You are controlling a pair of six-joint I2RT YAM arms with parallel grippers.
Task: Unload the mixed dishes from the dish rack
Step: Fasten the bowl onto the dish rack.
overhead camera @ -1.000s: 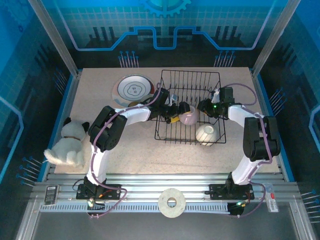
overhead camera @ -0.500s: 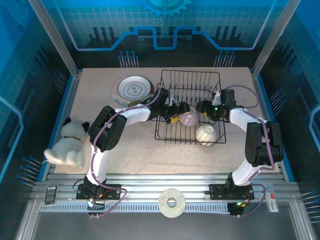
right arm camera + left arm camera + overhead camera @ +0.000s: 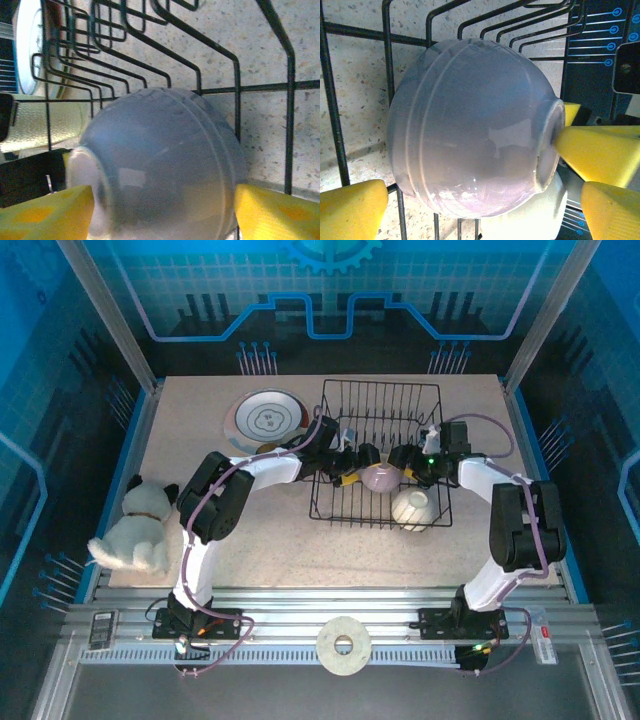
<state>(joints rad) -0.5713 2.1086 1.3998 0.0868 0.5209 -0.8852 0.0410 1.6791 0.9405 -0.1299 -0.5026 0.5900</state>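
Left gripper (image 3: pixel 481 207): jaws spread as wide as they go; its two yellow fingers (image 3: pixel 350 207) sit at the lower corners of the left wrist view, with the lavender bowl (image 3: pixel 470 130) between them; they flank the bowl and pinch nothing
Right gripper (image 3: pixel 162 210): jaws spread well apart around the same bowl; in the right wrist view one yellow finger (image 3: pixel 45 210) lies by the foot end and the other just beside the rounded wall; I cannot tell whether either pad presses on it
Bowl, place: inside the dish rack (image 3: pixel 380 400), about mid-basket, between the two grippers; it lies on the floor wires
Bowl, pointing: on its side; its mouth-to-foot axis runs tilted, foot up and mouth down, across the line between the two grippers; in the left wrist view the foot ring faces right, where a yellow fingertip (image 3: pixel 570 142) of the other arm meets it; the mouth faces left
White bowl (image 3: pixel 412 508): in the rack's near right corner, just beside the lavender one; which way it faces is hard to make out
Plate (image 3: pixel 265 417): flat on the table (image 3: pixel 185 430), just beside the rack's left wall
Hidden or unclear: the lavender bowl's mouth is turned out of sight; its foot end is blurred in the right wrist view; the fingers in both wrist views are cut off by the lower edge; the white bowl is a pale sliver under the lavender one in the left wrist view
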